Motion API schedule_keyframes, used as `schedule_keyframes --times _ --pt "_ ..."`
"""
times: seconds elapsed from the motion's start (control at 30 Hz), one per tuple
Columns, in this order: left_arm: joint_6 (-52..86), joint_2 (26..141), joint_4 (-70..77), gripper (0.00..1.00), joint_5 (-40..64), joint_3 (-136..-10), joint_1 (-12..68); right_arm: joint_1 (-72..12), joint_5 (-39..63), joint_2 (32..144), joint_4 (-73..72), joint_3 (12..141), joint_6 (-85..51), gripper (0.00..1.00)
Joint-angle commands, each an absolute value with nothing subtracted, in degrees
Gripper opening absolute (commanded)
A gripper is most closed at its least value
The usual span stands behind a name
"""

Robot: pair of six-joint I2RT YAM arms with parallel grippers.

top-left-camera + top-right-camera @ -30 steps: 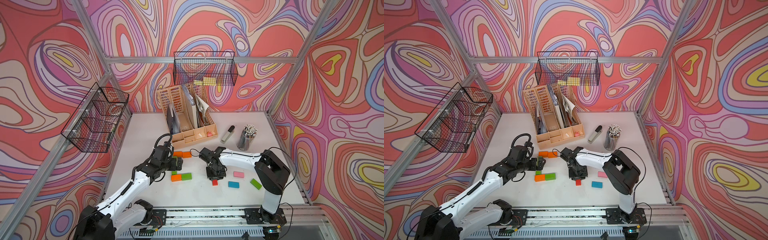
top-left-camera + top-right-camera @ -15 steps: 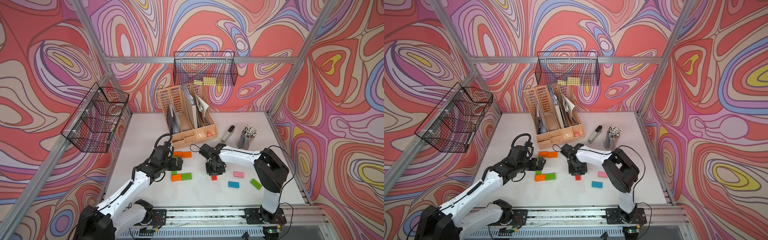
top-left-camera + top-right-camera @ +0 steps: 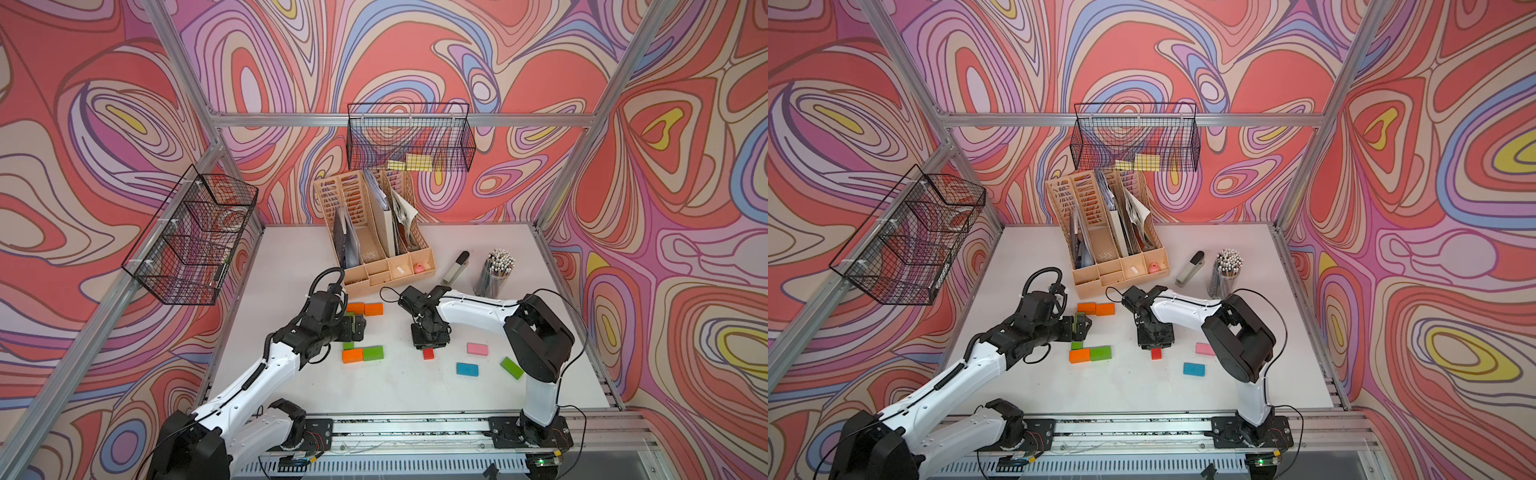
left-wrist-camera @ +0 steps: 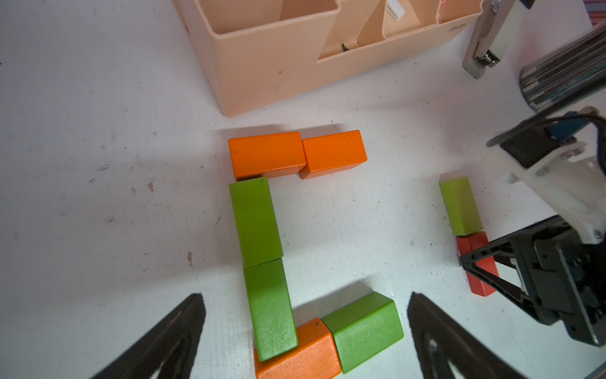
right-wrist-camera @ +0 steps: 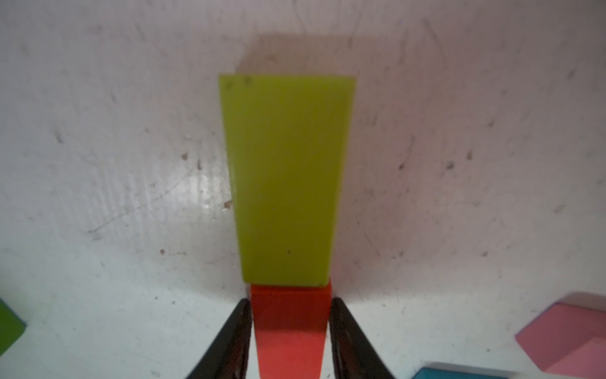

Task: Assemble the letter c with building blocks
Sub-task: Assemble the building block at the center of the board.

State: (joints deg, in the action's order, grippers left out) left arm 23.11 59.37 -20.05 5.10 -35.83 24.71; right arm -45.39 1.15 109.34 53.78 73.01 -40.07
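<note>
1. Red block point(image 5: 288, 328) flat on the table, end to end against a lime block point(image 5: 285, 180), on that block's side away from the organiser point(image 4: 262, 65).
2. Right gripper point(image 5: 290, 302) straddling the red one, black fingers hugging both long sides. Impossible to tell whether pinching or just clear.
3. Left gripper point(image 4: 305, 295) spread wide, holding nothing, poised over the C's end farthest from the organiser.
4. C nearly formed just in front of the organiser: 2 orange blocks point(image 4: 267, 154) nearest it, 2 green blocks point(image 4: 255, 223) as the spine, then 1 orange block point(image 4: 295, 357) and 1 green block point(image 4: 364, 331), the last skewed.
5. Likely hazard: rising at a slant with fingers barely parted, dragging the red piece and knocking the lime one askew.
6. Second hazard: lowering the left fingers onto the skewed green piece, scattering that end of the letter.
</note>
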Motion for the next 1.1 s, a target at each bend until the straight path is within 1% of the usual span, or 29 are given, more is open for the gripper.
schedule_keyframes --times 0.0,0.1,0.33,0.43,0.7,1.07 --pt "22.7 59.6 -19.9 0.99 5.5 -35.1 24.8 -45.2 0.3 110.2 53.7 74.1 -40.3 0.48" --pt "22.8 59.7 -19.8 0.99 5.6 -35.1 24.8 -45.2 0.2 109.3 53.7 73.9 -40.8 0.52" --pt "22.8 59.9 -19.6 1.0 6.1 -35.1 24.9 -45.2 0.9 106.4 53.1 72.6 -42.8 0.52" --pt "22.8 59.9 -19.5 0.99 6.3 -35.2 24.8 -45.2 1.5 105.7 52.7 71.6 -43.2 0.47" --pt "23.1 59.9 -18.4 0.99 9.4 -34.9 24.8 -45.2 2.9 106.1 52.0 70.5 -43.6 0.45" --pt "25.3 61.1 -12.8 0.99 18.9 -32.5 24.8 -45.2 2.5 106.4 52.2 70.7 -43.3 0.38"
